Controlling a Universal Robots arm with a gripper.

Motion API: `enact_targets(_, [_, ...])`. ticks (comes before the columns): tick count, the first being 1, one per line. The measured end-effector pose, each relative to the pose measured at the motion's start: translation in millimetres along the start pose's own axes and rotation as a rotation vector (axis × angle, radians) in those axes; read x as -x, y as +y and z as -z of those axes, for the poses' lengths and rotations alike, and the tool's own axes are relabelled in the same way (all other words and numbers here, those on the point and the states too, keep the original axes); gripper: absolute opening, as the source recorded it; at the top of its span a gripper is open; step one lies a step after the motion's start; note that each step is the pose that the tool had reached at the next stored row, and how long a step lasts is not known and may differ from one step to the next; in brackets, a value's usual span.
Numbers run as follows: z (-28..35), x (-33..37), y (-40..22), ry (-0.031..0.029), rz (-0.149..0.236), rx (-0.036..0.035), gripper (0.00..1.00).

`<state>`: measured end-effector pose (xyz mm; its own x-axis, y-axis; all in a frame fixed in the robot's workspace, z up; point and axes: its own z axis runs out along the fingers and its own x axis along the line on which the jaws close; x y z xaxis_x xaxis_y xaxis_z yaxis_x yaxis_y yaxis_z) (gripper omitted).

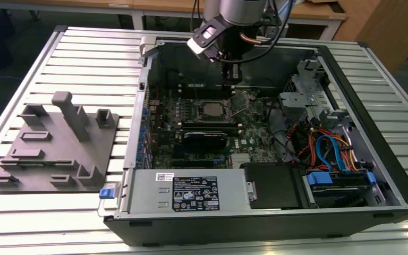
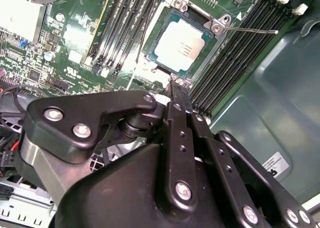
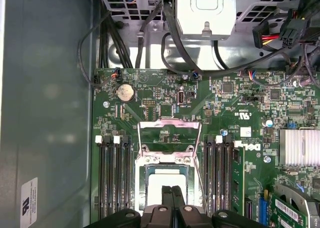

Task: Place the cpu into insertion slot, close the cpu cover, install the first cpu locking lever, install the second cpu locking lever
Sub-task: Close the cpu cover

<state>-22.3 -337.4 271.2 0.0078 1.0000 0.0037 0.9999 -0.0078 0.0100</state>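
cpu [image 3: 165,177] flat in socket [image 3: 165,161], cpu cover [image 3: 170,124] tilted open toward coin cell [image 3: 125,91], gripper [image 3: 172,195] pinched together above

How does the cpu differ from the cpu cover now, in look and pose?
The cpu is a solid plate with a pale metal top; the cpu cover is a frame, and green board shows through its window. The cpu lies flat in its socket; the cpu cover is swung open, off the cpu. Both are silvery and roughly square.

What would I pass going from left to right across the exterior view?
Grey fixture plate → blue clip → cpu → blue and orange cables.
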Motion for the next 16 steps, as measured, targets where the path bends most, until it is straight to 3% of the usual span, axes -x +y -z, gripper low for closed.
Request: enact_targets(16, [-0.2,4.9,8.2,0.0001,0.000,0.0000,0.10])
